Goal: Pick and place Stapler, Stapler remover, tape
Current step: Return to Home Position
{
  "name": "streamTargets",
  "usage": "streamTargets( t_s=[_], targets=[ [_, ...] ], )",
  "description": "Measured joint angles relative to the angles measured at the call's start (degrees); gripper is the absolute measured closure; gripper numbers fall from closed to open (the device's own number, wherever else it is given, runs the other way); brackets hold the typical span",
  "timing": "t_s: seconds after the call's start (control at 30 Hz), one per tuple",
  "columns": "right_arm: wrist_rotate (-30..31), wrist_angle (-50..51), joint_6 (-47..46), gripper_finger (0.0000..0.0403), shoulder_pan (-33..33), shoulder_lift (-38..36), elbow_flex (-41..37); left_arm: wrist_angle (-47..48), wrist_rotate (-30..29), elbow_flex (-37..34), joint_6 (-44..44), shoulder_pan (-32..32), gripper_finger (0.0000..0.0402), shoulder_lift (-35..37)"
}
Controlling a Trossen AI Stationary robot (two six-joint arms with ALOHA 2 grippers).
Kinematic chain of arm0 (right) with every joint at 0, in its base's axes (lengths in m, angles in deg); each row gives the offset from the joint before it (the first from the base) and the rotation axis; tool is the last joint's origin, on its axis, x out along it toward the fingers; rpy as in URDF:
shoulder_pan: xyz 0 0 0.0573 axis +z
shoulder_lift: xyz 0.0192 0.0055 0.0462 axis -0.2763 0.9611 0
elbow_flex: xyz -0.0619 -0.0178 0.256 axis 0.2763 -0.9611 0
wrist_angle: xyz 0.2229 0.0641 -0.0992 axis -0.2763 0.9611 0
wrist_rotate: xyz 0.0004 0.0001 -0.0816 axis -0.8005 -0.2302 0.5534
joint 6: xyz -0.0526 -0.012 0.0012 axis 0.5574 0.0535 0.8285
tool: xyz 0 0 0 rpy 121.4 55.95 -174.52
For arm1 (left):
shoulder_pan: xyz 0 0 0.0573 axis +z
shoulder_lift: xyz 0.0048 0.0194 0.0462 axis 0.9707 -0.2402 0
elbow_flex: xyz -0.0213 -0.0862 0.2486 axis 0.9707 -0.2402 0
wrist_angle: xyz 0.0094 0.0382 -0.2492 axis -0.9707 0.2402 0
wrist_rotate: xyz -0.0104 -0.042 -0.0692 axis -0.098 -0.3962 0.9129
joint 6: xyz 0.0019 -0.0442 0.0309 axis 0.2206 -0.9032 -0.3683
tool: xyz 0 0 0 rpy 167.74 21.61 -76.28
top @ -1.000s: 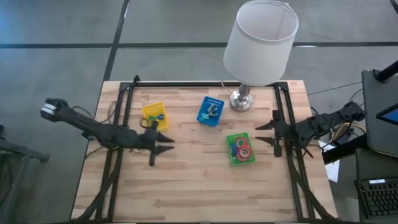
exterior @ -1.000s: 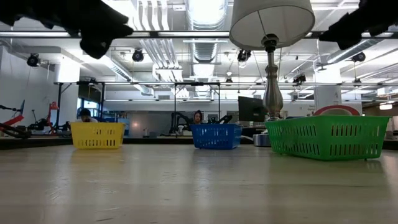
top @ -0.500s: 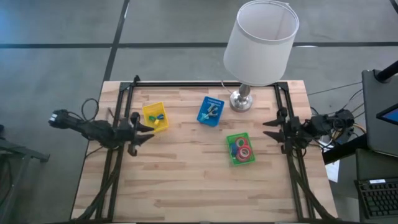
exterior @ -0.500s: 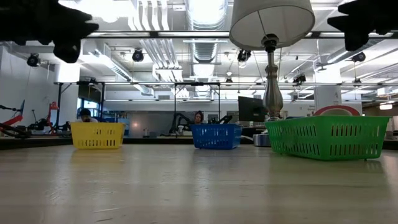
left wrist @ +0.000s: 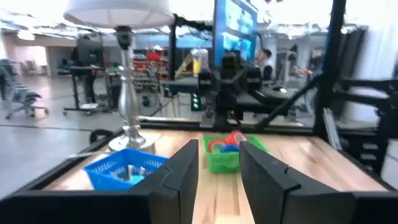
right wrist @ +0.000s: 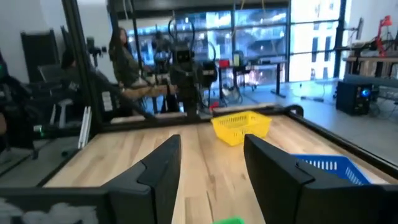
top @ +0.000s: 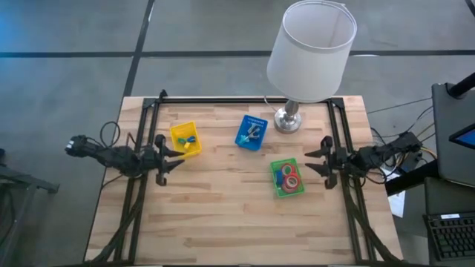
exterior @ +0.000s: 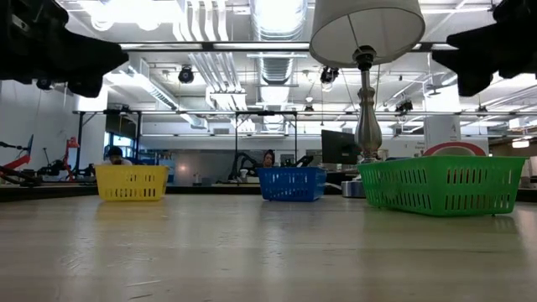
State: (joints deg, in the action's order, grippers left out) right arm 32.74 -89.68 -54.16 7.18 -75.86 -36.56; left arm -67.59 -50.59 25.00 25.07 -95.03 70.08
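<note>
The tape rolls (top: 289, 177), red and one bluish, lie in a small green tray (top: 277, 165) on the table's right half; in the left wrist view red rolls (left wrist: 227, 140) show above that tray's wall (left wrist: 222, 162). A yellow tray (top: 178, 131) and a blue tray (top: 244, 139) on the far half each hold small items I cannot identify. My left gripper (top: 168, 158) hovers open near the left edge, just to the near-left of the yellow tray. My right gripper (top: 320, 162) hovers open near the right edge, right of the green tray. Both (left wrist: 219, 180) (right wrist: 211, 174) are empty.
A table lamp stands by its metal base (top: 287, 121) at the far edge, between the blue tray and the right frame rail, with its white shade (top: 312, 48) above. Black frame rails (top: 145, 141) (top: 343, 141) run along both side edges. Bare wood (top: 223, 215) fills the near half.
My left gripper has drawn back toward the table's left edge and slightly toward the far edge, from the near-right of the yellow tray to its near-left, still open. My right arm is about where it was, its gripper staying open near the right edge. The trays and rolls have not moved.
</note>
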Motion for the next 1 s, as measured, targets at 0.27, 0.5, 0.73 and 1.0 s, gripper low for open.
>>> streamTargets(
  t_s=[0.27, 0.5, 0.73, 1.0],
  targets=[
    [0.2, -1.0, -1.8, 0.0241, 0.0, 0.8, -1.9, 2.2, -8.5, 0.0, -2.4, 0.1, 0.029, -0.1],
    [0.2, -0.8, -0.3, 0.024, 0.0, 1.2, -1.9, 2.2, -9.8, 0.0, -6.8, 0.1, 0.0291, -0.8],
    [0.2, -0.8, -1.2, 0.0232, 0.0, 1.2, -1.9, 2.2, -9.8, 0.0, -6.8, 0.1, 0.0289, -1.1],
    [0.2, -0.8, -1.2, 0.0236, 0.0, 1.2, -1.9, 2.2, -9.8, -0.1, -6.9, 0.1, 0.0289, -1.1]
  ],
)
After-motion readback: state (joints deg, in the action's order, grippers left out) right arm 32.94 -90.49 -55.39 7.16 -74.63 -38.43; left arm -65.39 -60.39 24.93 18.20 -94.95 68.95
